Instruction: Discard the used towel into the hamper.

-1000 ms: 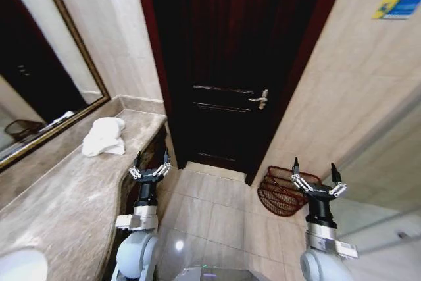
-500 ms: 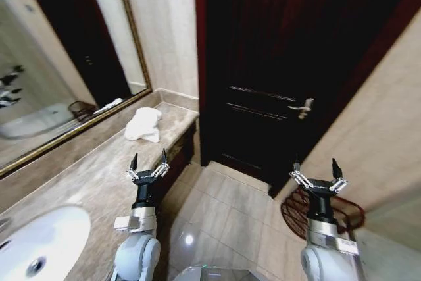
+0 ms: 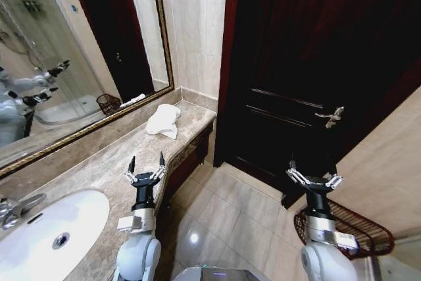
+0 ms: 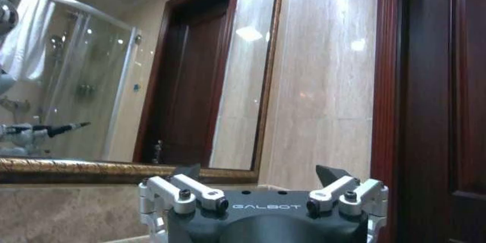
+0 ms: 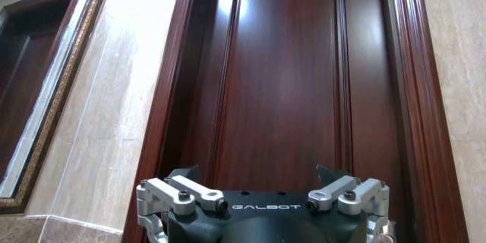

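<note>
Both arms are waiting raised, left gripper (image 3: pixel 145 166) and right gripper (image 3: pixel 313 173) gaping empty, since the towel (image 3: pixel 164 121) is lying on the counter (image 3: pixel 99 172), hamper (image 3: pixel 355 227) floor-side.

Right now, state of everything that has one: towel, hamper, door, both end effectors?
towel: crumpled on the counter near its far end, not held
hamper: upright on the floor by the wall, behind the right arm, no towel seen inside
door: shut
left end effector: open, empty, raised above the counter edge
right end effector: open, empty, raised in front of the door
</note>
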